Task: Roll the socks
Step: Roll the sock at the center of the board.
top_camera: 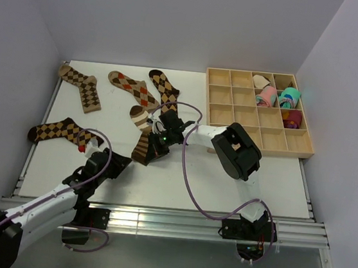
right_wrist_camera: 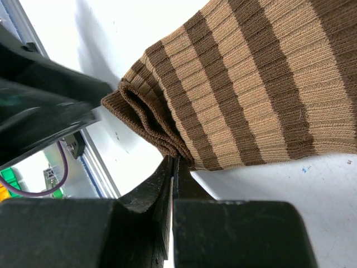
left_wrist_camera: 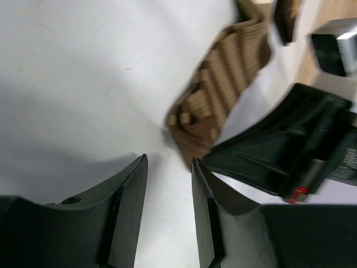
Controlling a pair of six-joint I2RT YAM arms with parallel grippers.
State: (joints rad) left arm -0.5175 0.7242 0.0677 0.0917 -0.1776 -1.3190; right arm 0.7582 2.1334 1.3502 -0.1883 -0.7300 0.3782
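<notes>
White table [top_camera: 225, 184] fills the top view, with a wooden tray [top_camera: 206, 98] at its far right holding pink and teal bundles. 4 argyle socks [top_camera: 81, 87] lie flat across the far left, none rolled.

1 striped sock [top_camera: 143, 120] lies near the middle. Its long axis runs from the toe at the far end to the cuff at the near end, tilted a little to the right. The cuff [right_wrist_camera: 145, 120] is doubled over into a short fold.

Right claw [right_wrist_camera: 173, 162] is clenched tight, its tips touching the cuff's corner from the right. I cannot tell whether any knit is caught between them. In the top view this claw [top_camera: 154, 149] sits on the sock's near end.

Left claw [left_wrist_camera: 169, 161] is released, jaws partly apart with only bare table between them. The cuff lies just ahead of it and slightly to its right, close to the right finger [left_wrist_camera: 203, 190] but apart from it.

By my reading, the roll is only beginning. The right arm is the nearer 1, already at the cuff. A roll would need to travel along the sock's length, from cuff toward toe, away from both arm bases.
</notes>
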